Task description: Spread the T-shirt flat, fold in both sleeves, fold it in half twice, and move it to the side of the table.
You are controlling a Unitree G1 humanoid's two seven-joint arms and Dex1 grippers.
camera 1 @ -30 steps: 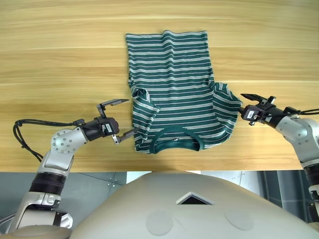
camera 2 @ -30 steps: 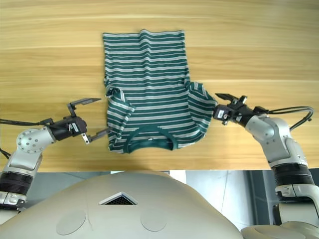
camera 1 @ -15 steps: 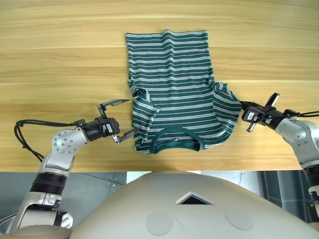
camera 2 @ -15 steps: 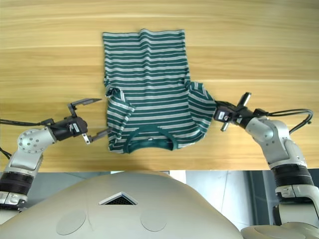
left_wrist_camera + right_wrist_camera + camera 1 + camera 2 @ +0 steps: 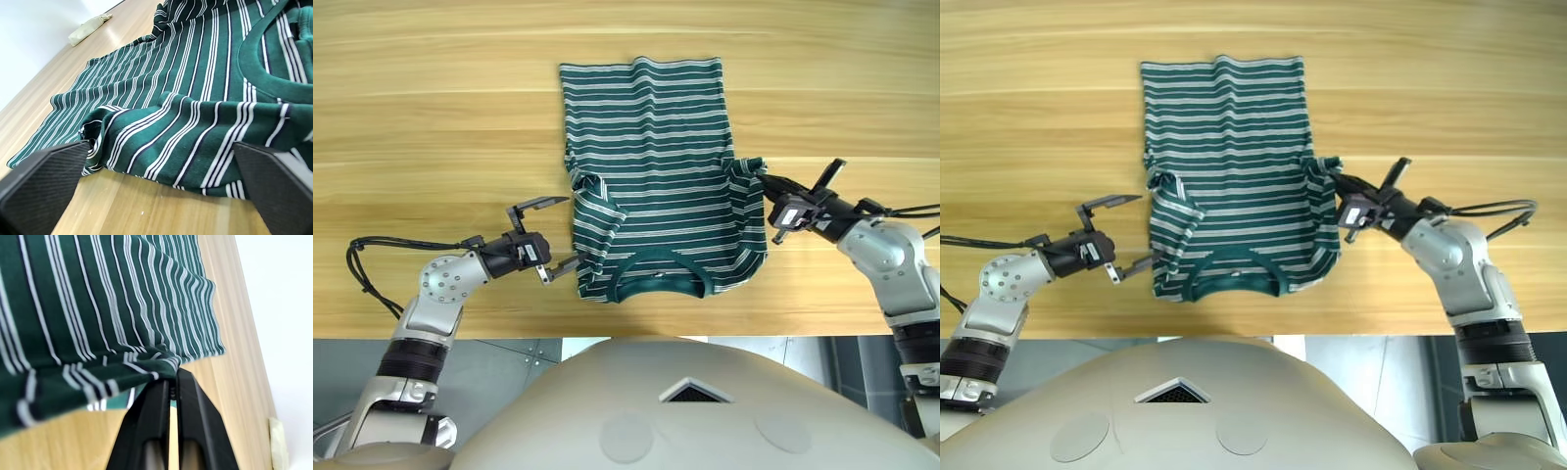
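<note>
So on the left, the left gripper [image 5: 570,228] sits low over the table [image 5: 431,117], right at the shirt's [image 5: 651,166] near-left edge. Its fingers [image 5: 44,181] are spread wide and hold nothing. From the wrist view, the folded-in left sleeve [image 5: 592,196] lies on the table in the gap between them. One fingertip is up by that sleeve's bunched corner, the other by the shoulder next to the collar [image 5: 661,279]. We can't tell whether either tip actually touches the cloth.

The shirt itself lies in the middle of the table, green with white stripes. Its long axis runs straight away from the robot, collar at the near end and hem [image 5: 641,69] at the far end. The body looks mostly flat, with a few ripples near the hem.

Over on the right, the right gripper [image 5: 770,180] has its fingers [image 5: 156,421] pressed tight together, pinching the edge of the right sleeve [image 5: 749,186]. That sleeve is on its way in, still out beside the shirt's right side, with its pinched corner raised a little off the table below.
</note>
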